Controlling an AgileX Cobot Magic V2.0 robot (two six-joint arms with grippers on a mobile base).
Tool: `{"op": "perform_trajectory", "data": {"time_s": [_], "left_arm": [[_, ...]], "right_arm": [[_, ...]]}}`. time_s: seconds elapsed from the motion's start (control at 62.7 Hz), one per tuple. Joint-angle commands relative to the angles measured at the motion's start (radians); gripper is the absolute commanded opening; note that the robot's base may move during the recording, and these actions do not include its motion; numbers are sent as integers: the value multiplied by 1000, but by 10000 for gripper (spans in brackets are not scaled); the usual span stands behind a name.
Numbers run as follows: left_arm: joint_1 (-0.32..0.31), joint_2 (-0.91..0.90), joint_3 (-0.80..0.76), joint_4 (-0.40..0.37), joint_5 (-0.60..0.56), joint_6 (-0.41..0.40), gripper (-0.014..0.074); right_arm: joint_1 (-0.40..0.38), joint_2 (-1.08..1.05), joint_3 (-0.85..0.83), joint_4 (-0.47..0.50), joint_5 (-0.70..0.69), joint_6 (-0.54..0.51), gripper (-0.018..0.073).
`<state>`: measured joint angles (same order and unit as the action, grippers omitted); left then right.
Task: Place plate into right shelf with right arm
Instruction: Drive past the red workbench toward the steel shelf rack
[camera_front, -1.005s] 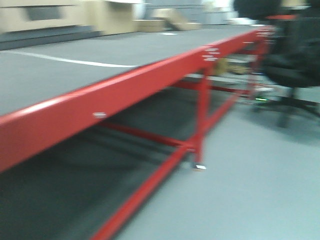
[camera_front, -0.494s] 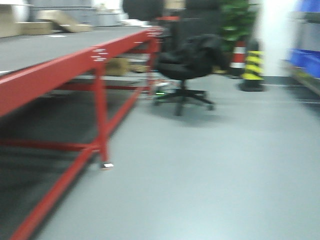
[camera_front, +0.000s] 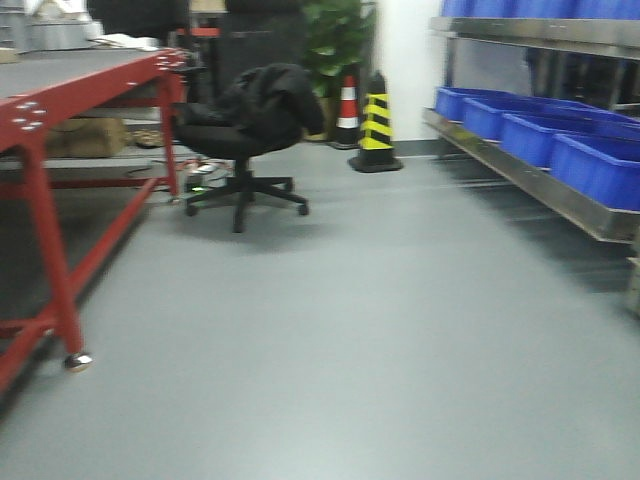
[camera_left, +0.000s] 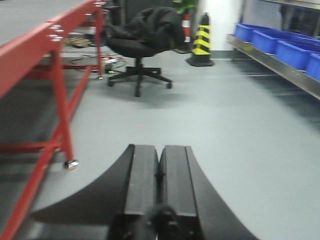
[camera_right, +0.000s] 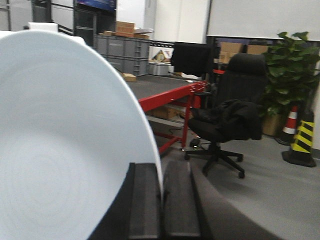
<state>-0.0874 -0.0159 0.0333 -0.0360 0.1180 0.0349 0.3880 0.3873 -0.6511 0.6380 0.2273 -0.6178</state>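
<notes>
Your right gripper (camera_right: 161, 197) clamps the plate (camera_right: 60, 150) by its rim, edge between the jaws. The right shelf (camera_front: 530, 180) stands well off rightward. Left gripper (camera_left: 159, 172): closed, empty.

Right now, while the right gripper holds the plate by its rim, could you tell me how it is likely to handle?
The plate looks rigid and smooth-glazed, so it probably will not flex but could slip. The right gripper pinches only its edge, most of it off to one side, so it may pivot. Likely breakable if dropped.
</notes>
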Motion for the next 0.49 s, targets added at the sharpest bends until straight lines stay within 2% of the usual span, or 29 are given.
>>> {"op": "perform_trajectory", "data": {"time_s": [0.0, 0.478], "left_arm": [[-5, -7, 8, -6, -87, -3, -47], [-5, -7, 8, -6, -87, -3, -47]], "right_arm": [[-4, 10, -28, 19, -82, -1, 56], [-4, 10, -28, 19, -82, -1, 56]]}}
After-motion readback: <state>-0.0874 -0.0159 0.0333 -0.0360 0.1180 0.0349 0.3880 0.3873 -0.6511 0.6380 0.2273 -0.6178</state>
